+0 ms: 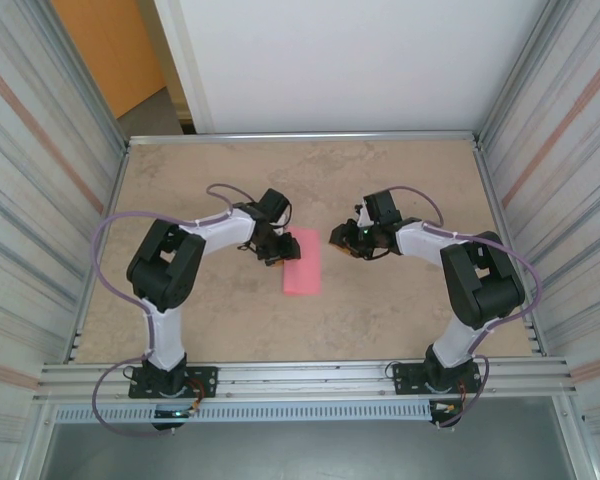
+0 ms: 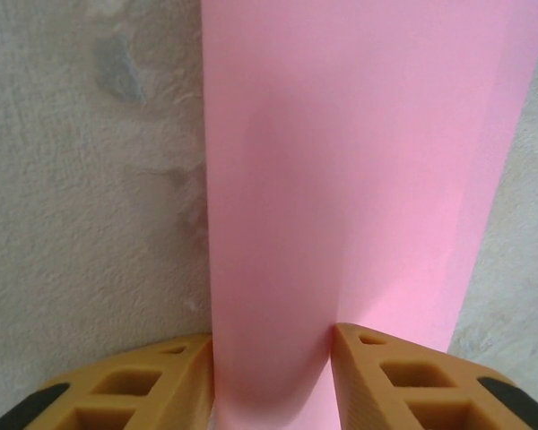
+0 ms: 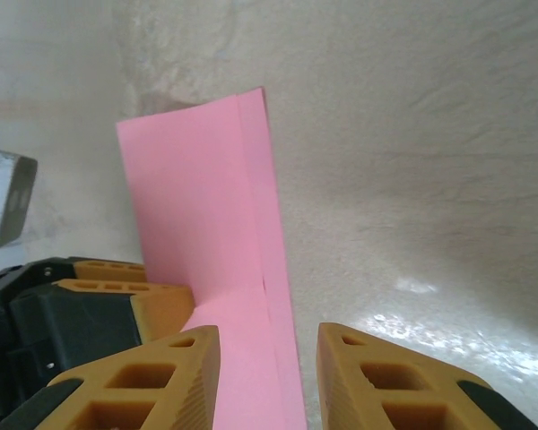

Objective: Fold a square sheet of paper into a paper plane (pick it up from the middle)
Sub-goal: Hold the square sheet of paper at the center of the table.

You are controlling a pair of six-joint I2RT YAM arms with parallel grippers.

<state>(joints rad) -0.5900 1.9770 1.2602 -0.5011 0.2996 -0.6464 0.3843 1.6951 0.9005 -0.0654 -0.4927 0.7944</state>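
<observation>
The square sheet of paper (image 1: pixel 302 265), pink, lies folded into a narrow strip at the middle of the table. My left gripper (image 1: pixel 278 250) is at the strip's upper left end. In the left wrist view a curved layer of the sheet (image 2: pixel 359 161) fills the gap between the orange fingers (image 2: pixel 377 376) and touches both, and my left gripper (image 2: pixel 271 358) is part open around it. My right gripper (image 1: pixel 335 240) hovers just right of the strip's top end. Its jaws (image 3: pixel 269 345) stand apart over the sheet's right edge (image 3: pixel 206 206) without touching it. No paper plane shape shows.
The tabletop (image 1: pixel 400 180) is beige and marbled, with metal walls on the left and right and a rail along the near edge (image 1: pixel 300 375). The left gripper's finger (image 3: pixel 161 305) shows in the right wrist view, close to my right jaws.
</observation>
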